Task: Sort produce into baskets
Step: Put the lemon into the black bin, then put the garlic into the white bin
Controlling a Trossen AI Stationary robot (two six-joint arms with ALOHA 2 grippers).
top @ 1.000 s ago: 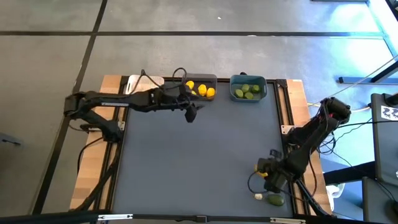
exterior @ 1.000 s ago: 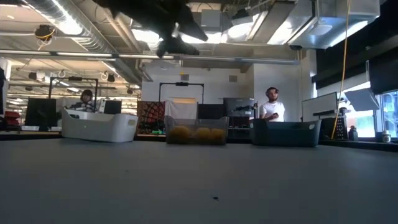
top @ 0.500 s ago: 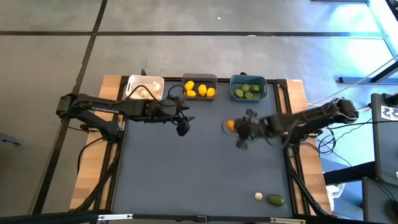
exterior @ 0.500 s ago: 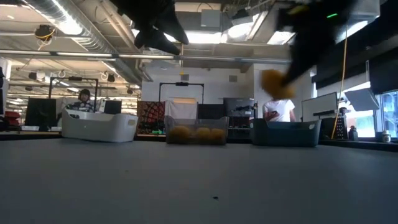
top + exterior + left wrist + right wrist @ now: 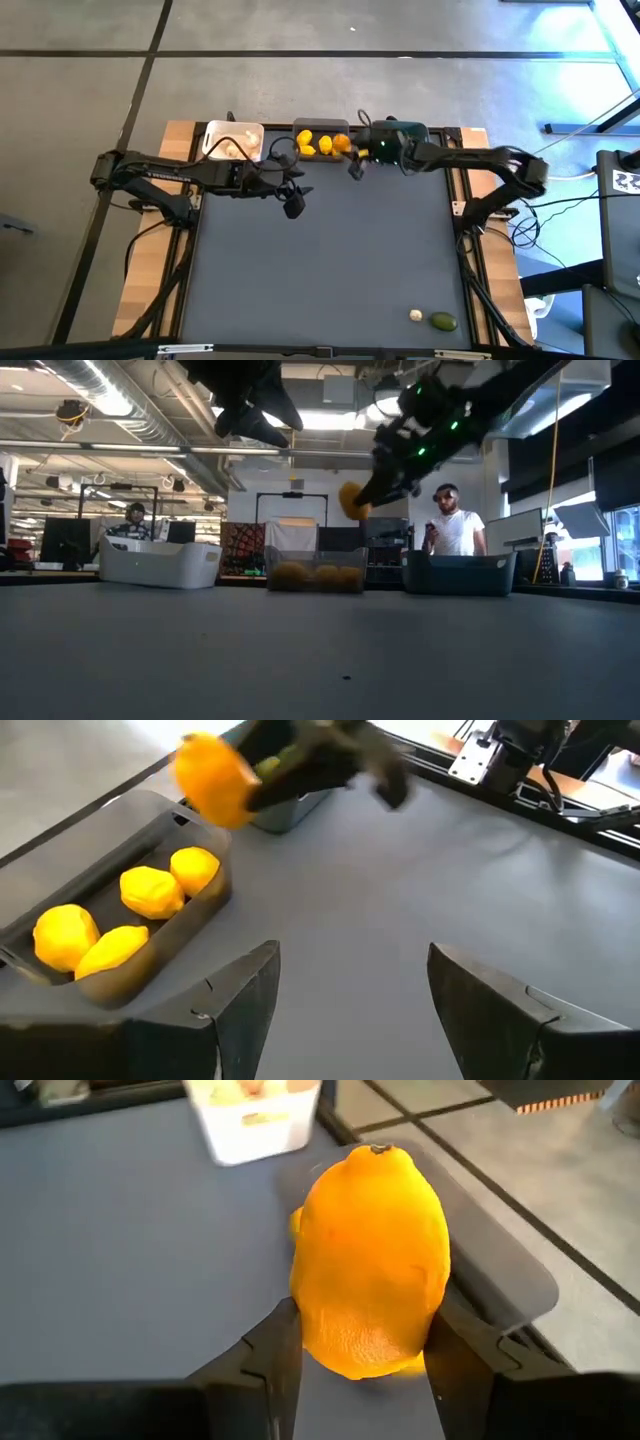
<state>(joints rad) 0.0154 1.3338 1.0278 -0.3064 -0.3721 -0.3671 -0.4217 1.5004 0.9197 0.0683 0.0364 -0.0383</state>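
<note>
My right gripper [image 5: 352,160] reaches in from the table's right, shut on a yellow-orange lemon [image 5: 372,1260]. It holds the fruit in the air over the right end of the dark grey bin [image 5: 320,128]. Several lemons [image 5: 150,890] lie in that bin. The white bin [image 5: 232,142] stands left of it. The teal bin [image 5: 412,130], on its right, is partly hidden under my right arm. My left gripper [image 5: 345,1010] hangs open over the mat just in front of the grey bin, nothing between its fingers. A garlic bulb [image 5: 416,315] and an avocado [image 5: 443,321] lie on the mat near the right front corner. My right gripper pinches the lemon between its two fingers [image 5: 268,1365], one on each long side of its nearer half [image 5: 330,1350]. The fingers slant down from the table's right and lie along the fruit, whose pointed end [image 5: 378,1150] sticks out ahead. The lemon [image 5: 351,500] hangs clear of the table and the bin.
The three bins stand in a row along the far edge. Wooden strips and black rails [image 5: 458,190] border the grey mat on both sides. Beyond the table, people [image 5: 452,530] are in the room.
My right gripper has swung from the table's near right corner up toward the far edge and leftward, turning as it went. It has carried the lemon clear of the mat to the grey bin's right end. My left gripper drew a little away from that bin, then stayed still.
</note>
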